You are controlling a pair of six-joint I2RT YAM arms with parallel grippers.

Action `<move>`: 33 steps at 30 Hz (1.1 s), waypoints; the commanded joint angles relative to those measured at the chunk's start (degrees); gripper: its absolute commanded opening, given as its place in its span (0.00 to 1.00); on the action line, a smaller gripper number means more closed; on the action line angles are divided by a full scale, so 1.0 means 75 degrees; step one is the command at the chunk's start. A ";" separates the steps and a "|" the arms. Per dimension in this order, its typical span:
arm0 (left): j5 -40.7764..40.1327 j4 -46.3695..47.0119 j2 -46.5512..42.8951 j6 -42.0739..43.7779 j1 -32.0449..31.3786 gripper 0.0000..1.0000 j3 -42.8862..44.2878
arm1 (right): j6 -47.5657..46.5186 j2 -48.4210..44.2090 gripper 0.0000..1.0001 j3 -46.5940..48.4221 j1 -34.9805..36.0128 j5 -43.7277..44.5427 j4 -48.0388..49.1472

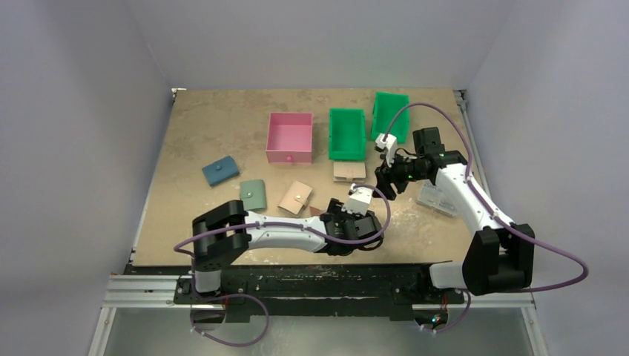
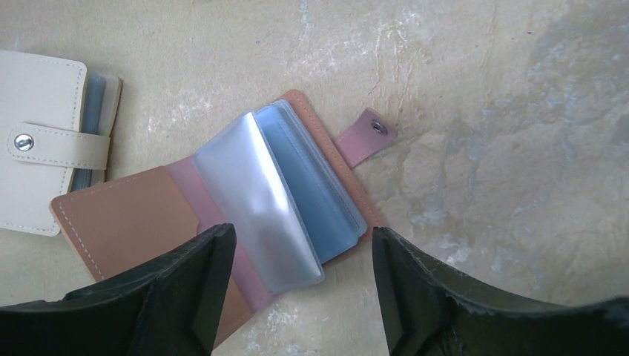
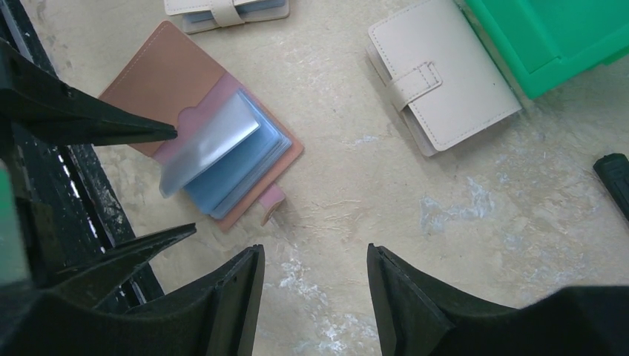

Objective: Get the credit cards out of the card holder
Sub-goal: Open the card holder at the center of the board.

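table [image 1: 222, 126]: tan board, scuffed white in patches; pale grey walls on three sides.
card holder [image 2: 126, 222]: reddish-brown, lying open and flat on the table, centre-left of the left wrist view. In the top view it is almost wholly hidden under the left wrist, at the frame's centre.
plastic sleeves [image 2: 259, 200]: clear leaves fanned up from the spine, the top one raised and curling, a bluish stack under it.
snap tab [image 2: 367, 137]: pinkish, metal snap facing up, bent, its end sticking up off the table, pointing to the upper right.
credit cards: cannot be made out through the sleeves.
left gripper [image 2: 300, 237]: jaws wide, holding nothing. One finger [image 2: 193, 289] is over the open cover at lower left, the other over bare table at lower right, with the sleeves between them. Contact with the holder: cannot tell.
right gripper [image 3: 313, 252]: jaws moderately apart, nothing between them but bare table, low centre of the right wrist view. The card holder lies up and left of it, apart.
beige snap wallet [image 2: 44, 141]: closed, upper left of the left wrist view, just beside the open cover; touching or not, cannot tell.
second beige wallet [image 3: 441, 81]: closed, upper right of the right wrist view, just beside a green bin [image 3: 564, 37].
pink box [image 1: 289, 137]: upper middle of the top view.
blue wallet [image 1: 221, 172], sage green wallet [image 1: 253, 193]: left of centre, well apart from both grippers.
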 commanded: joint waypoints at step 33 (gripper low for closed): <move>-0.0101 0.1233 -0.2477 -0.2594 0.0613 0.31 -0.3450 | -0.0299 0.0070 0.60 -0.0031 -0.0023 -0.0372 -0.0153</move>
